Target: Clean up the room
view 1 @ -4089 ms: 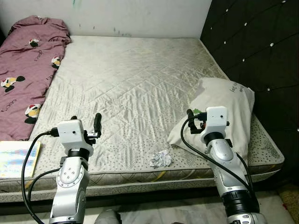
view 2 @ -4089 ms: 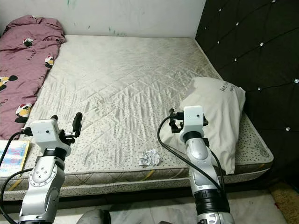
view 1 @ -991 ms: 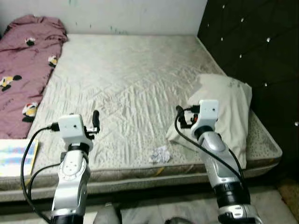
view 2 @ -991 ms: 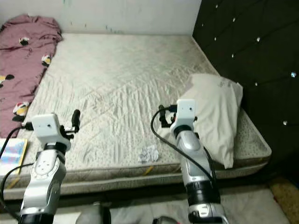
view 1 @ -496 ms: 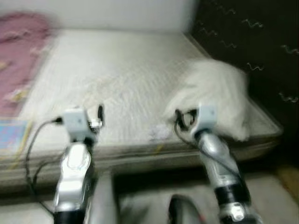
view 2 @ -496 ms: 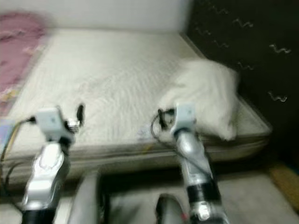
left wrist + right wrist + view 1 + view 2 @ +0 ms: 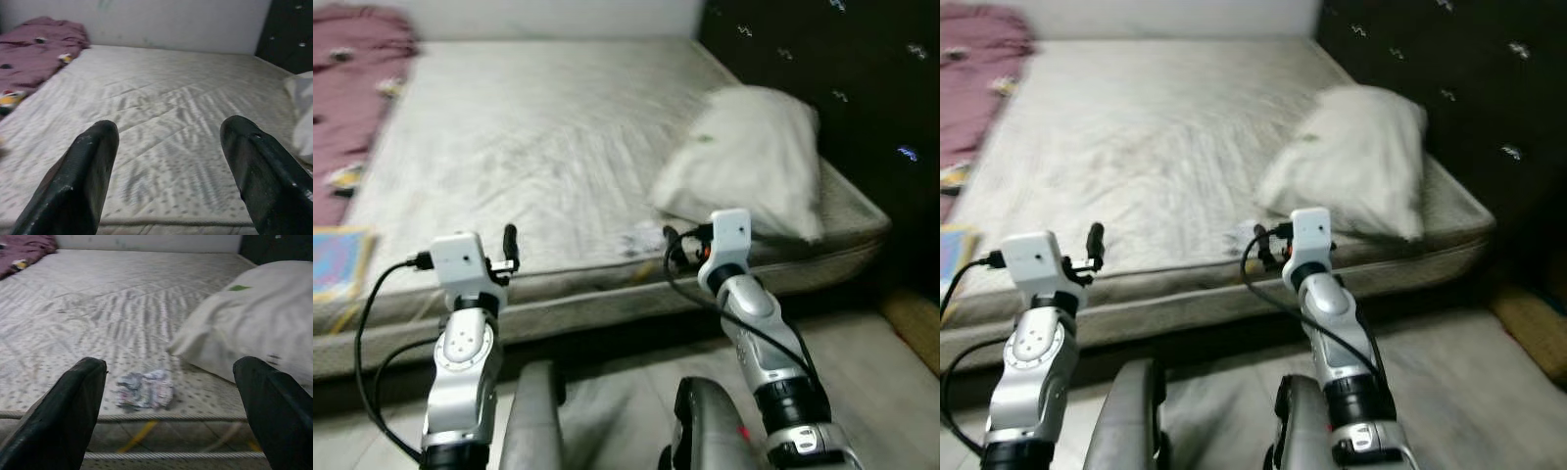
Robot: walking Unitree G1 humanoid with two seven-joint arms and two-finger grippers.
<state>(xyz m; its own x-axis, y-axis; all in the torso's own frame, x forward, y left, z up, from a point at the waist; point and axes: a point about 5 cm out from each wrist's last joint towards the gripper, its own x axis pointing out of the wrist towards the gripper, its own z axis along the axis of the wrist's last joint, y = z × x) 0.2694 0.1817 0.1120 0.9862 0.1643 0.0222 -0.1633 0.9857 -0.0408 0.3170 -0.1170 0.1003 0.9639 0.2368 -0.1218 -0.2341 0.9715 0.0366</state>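
Lying near mattress [image 7: 146,293] edge, crumpled wrapper [image 7: 145,389], no clear axis.

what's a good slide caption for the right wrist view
Open right gripper facing a crumpled wrapper near the mattress edge, beside a white pillow.

Home bedroom: bare quilted mattress [image 7: 538,127] against a dark tufted headboard [image 7: 822,69], 1 white pillow [image 7: 754,157], maroon cartoon-print blanket [image 7: 352,49], tiled floor [image 7: 862,343].
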